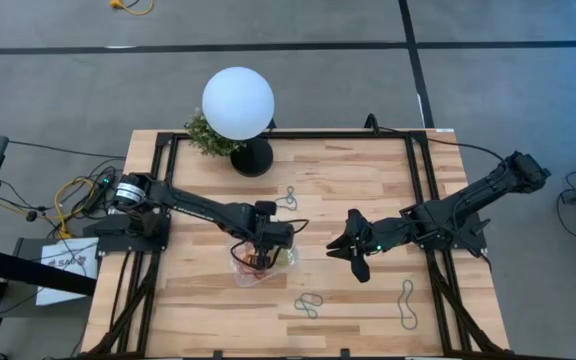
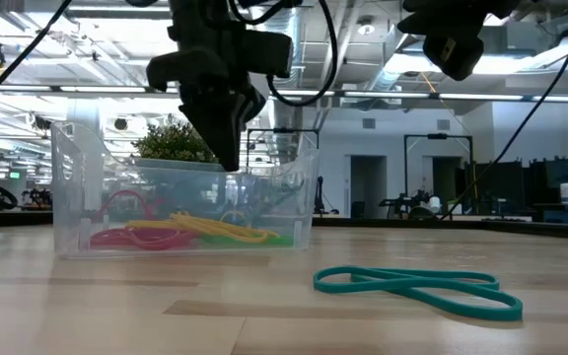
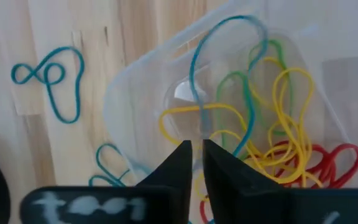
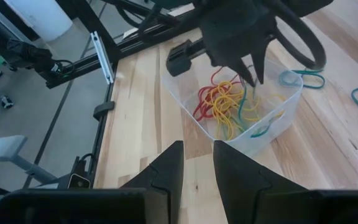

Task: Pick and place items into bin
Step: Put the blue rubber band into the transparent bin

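Left gripper (image 1: 259, 254) hangs over the bin (image 1: 240, 272) at about 7 o'clock from the table's centre in the high view, its fingers (image 3: 178, 163) standing only a narrow slit apart. A blue loop (image 3: 225, 74) runs up from just at their tips in the left wrist view; whether it is pinched or already let go I cannot tell. Right gripper (image 1: 358, 262) waits near the table's middle, at 3 o'clock from the bin, its fingers (image 4: 166, 163) set a small gap apart with nothing between them.

By my reading the task is well on: yellow, red and green loops (image 4: 224, 102) already lie heaped in the bin. Still left on the wood, going near to far, are a teal loop (image 1: 308, 303) at 5 o'clock from the bin, a grey loop (image 1: 406, 303) further out at 4 o'clock, and a small grey one (image 1: 288, 198) at 1 o'clock, towards the white globe lamp (image 1: 238, 103) at the far edge.

Only the low view shows how shallow the pile sits against the bin's clear wall (image 2: 72, 187). Only the wrist views show the blue strand at the fingertips, and only the high view takes in all the stray loops at once.
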